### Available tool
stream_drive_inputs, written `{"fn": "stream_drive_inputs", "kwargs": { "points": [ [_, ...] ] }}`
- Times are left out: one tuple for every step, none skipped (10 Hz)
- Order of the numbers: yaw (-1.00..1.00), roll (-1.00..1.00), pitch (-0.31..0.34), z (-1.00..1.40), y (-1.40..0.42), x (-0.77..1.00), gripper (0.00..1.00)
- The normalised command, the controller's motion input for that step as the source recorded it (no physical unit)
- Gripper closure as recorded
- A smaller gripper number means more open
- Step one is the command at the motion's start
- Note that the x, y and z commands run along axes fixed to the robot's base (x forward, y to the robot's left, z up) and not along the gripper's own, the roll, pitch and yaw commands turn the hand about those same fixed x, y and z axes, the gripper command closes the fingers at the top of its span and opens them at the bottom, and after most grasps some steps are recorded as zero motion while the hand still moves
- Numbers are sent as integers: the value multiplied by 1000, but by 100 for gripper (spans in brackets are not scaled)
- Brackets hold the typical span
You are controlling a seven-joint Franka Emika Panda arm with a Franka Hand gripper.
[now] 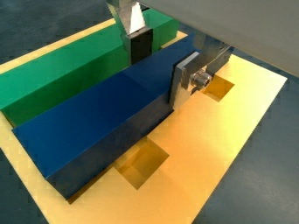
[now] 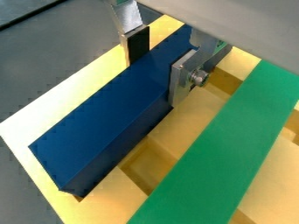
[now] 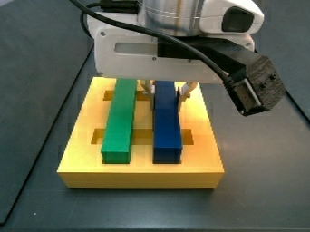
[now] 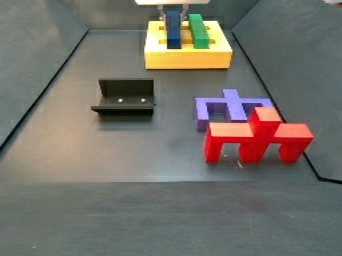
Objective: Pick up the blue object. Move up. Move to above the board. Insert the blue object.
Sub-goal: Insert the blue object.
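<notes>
In a side view the green bar (image 3: 118,120) lies just beside the gripper (image 3: 171,91), whose fingers straddle the far end of the blue object (image 3: 166,127) seated in the board (image 3: 143,169); it looks rigid, smooth, best pinched across its long flat sides

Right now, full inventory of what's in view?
Blue object: 1, blue, lying in a groove on the board, beside the green bar.
Green bar: 1, green, in the parallel groove.
Board: 1, yellow, at the far end of the floor in a side view.
Fixture: 1, dark, on the floor, apart from the board.
Purple base: 1, purple, on the floor.
Red piece: 1, red, against the purple base.
Tool: 1, silver fingers astride the blue object's end.
</notes>
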Motion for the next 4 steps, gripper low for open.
{"fn": "stream_drive_inputs", "kwargs": {
  "points": [
    [0, 154, 103, -163, 66, 180, 100],
    [17, 193, 120, -151, 77, 197, 100],
    [0, 53, 34, -100, 0, 63, 100],
    [0, 0, 0, 0, 0, 0, 100]
  ]
}}
